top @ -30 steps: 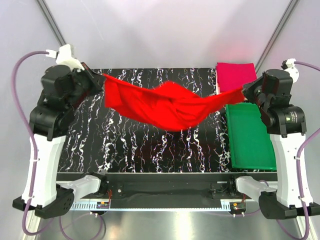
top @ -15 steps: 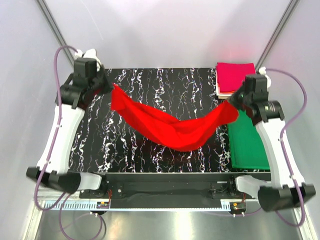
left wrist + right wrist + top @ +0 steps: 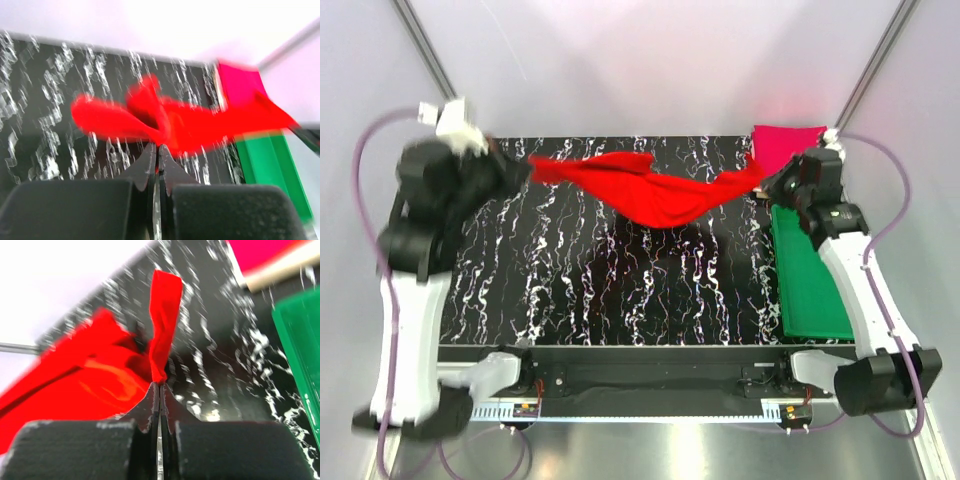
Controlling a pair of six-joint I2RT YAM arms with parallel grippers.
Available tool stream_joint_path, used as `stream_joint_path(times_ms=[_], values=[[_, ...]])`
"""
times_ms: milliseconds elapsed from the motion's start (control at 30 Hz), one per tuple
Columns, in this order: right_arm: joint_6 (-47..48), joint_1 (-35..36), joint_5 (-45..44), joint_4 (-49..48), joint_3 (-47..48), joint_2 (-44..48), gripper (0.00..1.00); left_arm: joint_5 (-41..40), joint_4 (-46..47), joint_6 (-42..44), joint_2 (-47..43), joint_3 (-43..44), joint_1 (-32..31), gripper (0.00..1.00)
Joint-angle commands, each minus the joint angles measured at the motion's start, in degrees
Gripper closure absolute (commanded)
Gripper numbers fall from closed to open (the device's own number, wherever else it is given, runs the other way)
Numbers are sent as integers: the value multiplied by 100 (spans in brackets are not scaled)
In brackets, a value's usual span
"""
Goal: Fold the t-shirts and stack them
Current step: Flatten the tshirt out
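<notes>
A bright red t-shirt (image 3: 650, 192) hangs stretched in the air between my two grippers, above the far half of the black marbled table (image 3: 620, 290). My left gripper (image 3: 527, 168) is shut on its left end, the jaws pinching red cloth (image 3: 165, 122) at their tips. At the other end my right gripper (image 3: 763, 177) is shut on the shirt, with cloth (image 3: 100, 375) bunched at the fingertips (image 3: 150, 399). A folded magenta t-shirt (image 3: 787, 143) lies at the far right corner, on top of a pale folded one (image 3: 280, 270).
A green plastic tray (image 3: 820, 280) lies along the table's right side, just under the right arm. Slanted frame poles stand at the back left and back right. Both arm bases sit at the near edge.
The right gripper has swung to the left, toward the other one. The red shirt, sagging deep half a second ago, is now drawn nearly taut and higher up.
</notes>
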State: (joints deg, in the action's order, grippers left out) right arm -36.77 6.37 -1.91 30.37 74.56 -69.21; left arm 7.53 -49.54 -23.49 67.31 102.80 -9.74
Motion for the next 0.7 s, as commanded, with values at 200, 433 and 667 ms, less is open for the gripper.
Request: stream_joint_path(times_ms=[200,433,667], values=[[-75,-48,954,-2201,-1059,-1462,100,662,278,-507,-2591,-3238,16,100],[-154,-40,2132,-2773,601,-3587,100,190,331,-387,-2645,-3470,16,100],[-655,66,4145,-4012,2885,-4882,100,-1966,-477,195,-1300,-738,24,100]])
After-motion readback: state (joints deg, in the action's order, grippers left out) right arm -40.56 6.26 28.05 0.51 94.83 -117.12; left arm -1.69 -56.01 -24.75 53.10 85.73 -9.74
